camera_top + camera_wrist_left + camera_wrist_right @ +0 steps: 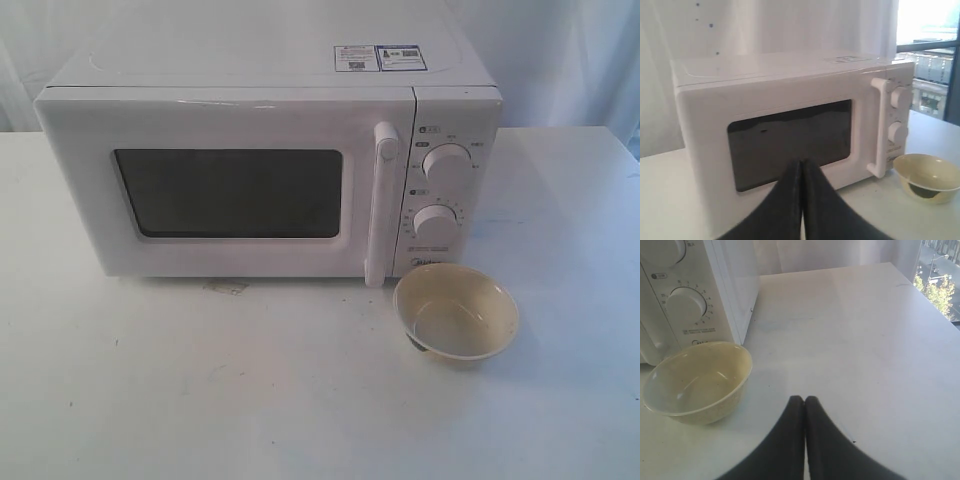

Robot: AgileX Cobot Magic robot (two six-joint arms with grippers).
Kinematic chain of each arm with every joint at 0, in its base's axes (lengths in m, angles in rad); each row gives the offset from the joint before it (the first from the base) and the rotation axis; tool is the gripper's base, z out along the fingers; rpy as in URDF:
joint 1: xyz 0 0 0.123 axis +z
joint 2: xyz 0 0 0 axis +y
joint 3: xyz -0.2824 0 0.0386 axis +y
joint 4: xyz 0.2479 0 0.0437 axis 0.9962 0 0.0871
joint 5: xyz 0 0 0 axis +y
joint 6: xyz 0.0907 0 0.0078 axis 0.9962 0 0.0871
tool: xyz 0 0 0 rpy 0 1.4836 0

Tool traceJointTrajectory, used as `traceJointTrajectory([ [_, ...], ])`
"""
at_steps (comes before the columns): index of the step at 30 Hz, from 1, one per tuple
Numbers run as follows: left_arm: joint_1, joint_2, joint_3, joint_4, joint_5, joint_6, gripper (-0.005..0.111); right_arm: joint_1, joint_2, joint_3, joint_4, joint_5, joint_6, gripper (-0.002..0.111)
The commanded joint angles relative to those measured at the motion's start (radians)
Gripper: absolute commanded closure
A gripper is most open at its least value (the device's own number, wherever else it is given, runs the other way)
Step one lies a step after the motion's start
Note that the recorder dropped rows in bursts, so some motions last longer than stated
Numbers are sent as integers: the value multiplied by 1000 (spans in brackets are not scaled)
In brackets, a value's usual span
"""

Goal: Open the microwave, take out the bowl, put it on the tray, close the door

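The white microwave stands at the back of the table, its door closed flush, the bar handle beside the two knobs. The cream bowl rests upright on the table just in front of the knob panel; it also shows as the bowl and the bowl. My left gripper is shut and empty, held in front of the door window. My right gripper is shut and empty over bare table, to one side of the bowl. Neither gripper shows in the exterior view. No tray is in view.
The white table spreads in front of the oven. A small scuffed patch lies under the door's lower edge. A pale curtain hangs behind the microwave. A window with trees outside sits past the table's far edge.
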Motion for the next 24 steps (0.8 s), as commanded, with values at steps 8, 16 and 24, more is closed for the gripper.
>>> traceJointTrajectory([
  [8, -4, -9, 52, 1058, -8, -1034, 107, -9, -5, 5, -1, -12, -12, 108],
  [16, -4, -9, 157, 1261, 11, -1231, 107, -9, -5, 5, -1, -12, -12, 108],
  [24, -4, -9, 157, 1261, 69, -1242, 107, -9, -5, 5, -1, -12, -12, 108],
])
